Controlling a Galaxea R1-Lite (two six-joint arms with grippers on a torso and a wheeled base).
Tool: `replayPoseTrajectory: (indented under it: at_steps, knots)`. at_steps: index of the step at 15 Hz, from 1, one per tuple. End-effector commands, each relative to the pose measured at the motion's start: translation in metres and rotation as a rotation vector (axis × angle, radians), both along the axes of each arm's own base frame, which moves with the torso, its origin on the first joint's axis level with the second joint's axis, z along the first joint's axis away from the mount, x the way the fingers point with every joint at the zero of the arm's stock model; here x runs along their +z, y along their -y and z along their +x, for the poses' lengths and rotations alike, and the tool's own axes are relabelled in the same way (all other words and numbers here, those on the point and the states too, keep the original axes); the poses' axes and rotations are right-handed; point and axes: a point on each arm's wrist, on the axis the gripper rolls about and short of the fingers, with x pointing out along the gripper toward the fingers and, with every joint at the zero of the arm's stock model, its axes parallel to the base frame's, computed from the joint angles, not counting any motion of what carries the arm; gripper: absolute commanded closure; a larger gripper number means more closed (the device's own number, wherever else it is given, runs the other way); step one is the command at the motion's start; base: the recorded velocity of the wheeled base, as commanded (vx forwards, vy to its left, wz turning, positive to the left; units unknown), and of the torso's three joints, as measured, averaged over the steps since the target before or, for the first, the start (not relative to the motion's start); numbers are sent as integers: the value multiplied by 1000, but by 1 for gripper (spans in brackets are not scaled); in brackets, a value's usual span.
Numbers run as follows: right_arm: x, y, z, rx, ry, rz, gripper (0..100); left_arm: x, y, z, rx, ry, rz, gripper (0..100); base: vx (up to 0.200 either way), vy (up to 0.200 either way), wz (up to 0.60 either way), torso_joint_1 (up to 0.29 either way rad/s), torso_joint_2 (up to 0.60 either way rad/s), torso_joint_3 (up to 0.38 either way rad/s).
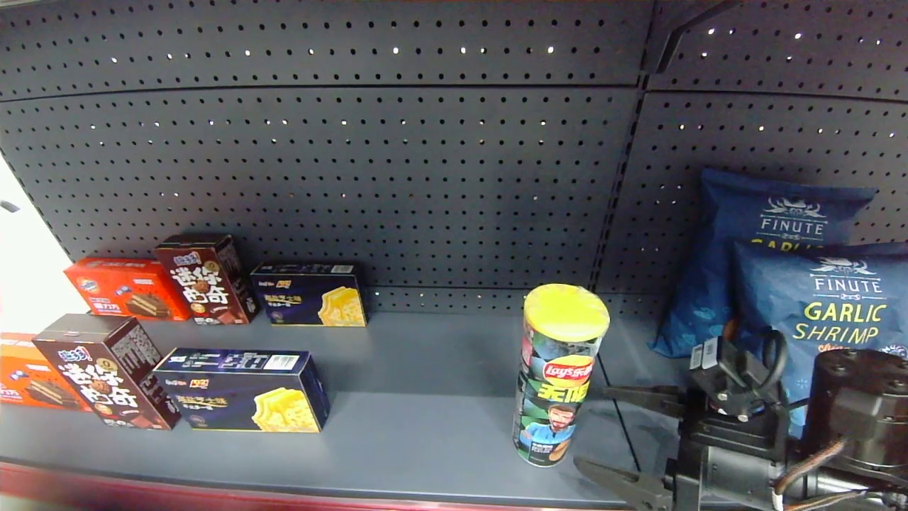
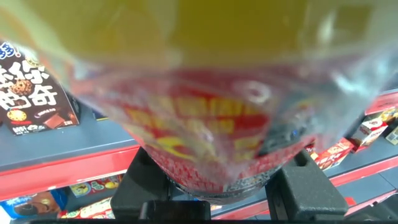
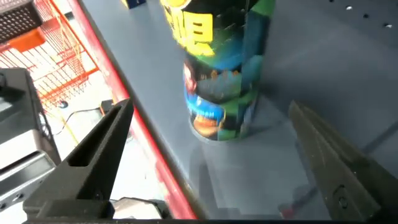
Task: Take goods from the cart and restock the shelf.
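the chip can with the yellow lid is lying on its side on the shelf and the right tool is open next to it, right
Not quite. The chip can is standing upright on the shelf, not lying on its side; the head view shows this. The rest holds: the right tool is open next to it.

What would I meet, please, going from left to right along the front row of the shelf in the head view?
In order: orange box → brown cookie box → dark blue box → chips can → blue garlic shrimp bag.
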Motion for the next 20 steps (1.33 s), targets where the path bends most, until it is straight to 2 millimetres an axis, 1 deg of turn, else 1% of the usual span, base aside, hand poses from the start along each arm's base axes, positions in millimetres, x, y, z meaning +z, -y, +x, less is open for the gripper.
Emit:
replayPoseTrajectory:
  at_steps: [1, 2, 3, 4, 5, 6, 7, 8, 9, 10, 11, 13, 14, 16, 18, 20]
  knots:
    - [14, 14, -12, -28, 55, 34, 0, 3, 0, -1, 0, 13, 0, 100, 0, 0, 0, 0, 0, 0]
    - [23, 16, -14, -43, 90, 58, 0, 12, 0, -4, 2, 43, 4, 100, 0, 0, 0, 0, 0, 0]
    - [29, 20, -19, -70, 115, 69, 0, 28, 0, -6, -3, 75, 9, 100, 0, 0, 0, 0, 0, 0]
    - [32, 21, -21, -87, 122, 70, 0, 35, 1, -5, -9, 78, 10, 100, 0, 0, 0, 0, 0, 0]
    - [41, 27, -32, -111, 115, 59, 0, 59, 1, -1, -31, 87, 17, 100, 0, 0, 0, 0, 0, 0]
    - [50, 32, -42, -124, 95, 41, 0, 75, 1, 6, -68, 83, 29, 100, 0, 0, 0, 0, 0, 0]
    - [59, 38, -53, -133, 73, 23, 0, 87, 1, 14, -108, 77, 46, 100, 0, 0, 0, 0, 0, 0]
    - [65, 43, -63, -153, 55, 1, 0, 95, 1, 22, -151, 57, 56, 100, 0, 0, 0, 0, 0, 0]
    - [68, 48, -70, -179, 37, -22, 0, 100, 2, 30, -190, 34, 56, 100, 0, 0, 0, 0, 0, 0]
    - [70, 53, -79, -238, 11, -84, 0, 105, 3, 44, -308, -7, 50, 100, 0, 0, 0, 0, 0, 0]
    - [70, 56, -84, -287, 29, -100, 0, 107, 3, 56, -390, -37, 42, 100, 0, 0, 0, 0, 0, 0]
    - [68, 55, -95, -267, 44, -92, 0, 109, 5, 79, -460, -93, 29, 100, 0, 0, 0, 0, 0, 0]
    - [69, 55, -96, -259, 47, -86, 0, 109, 6, 86, -479, -108, 27, 100, 0, 0, 0, 0, 0, 0]
    - [74, 54, -94, -271, 27, -53, 0, 110, 14, 122, -563, -125, 29, 100, 0, 0, 0, 0, 0, 0]
    - [73, 57, -97, -291, -7, -19, 0, 112, 21, 160, -585, -118, 32, 100, 0, 0, 0, 0, 0, 0]
    - [71, 60, -100, -321, -43, -14, 0, 110, 27, 188, -598, -135, 28, 100, 0, 0, 0, 0, 0, 0]
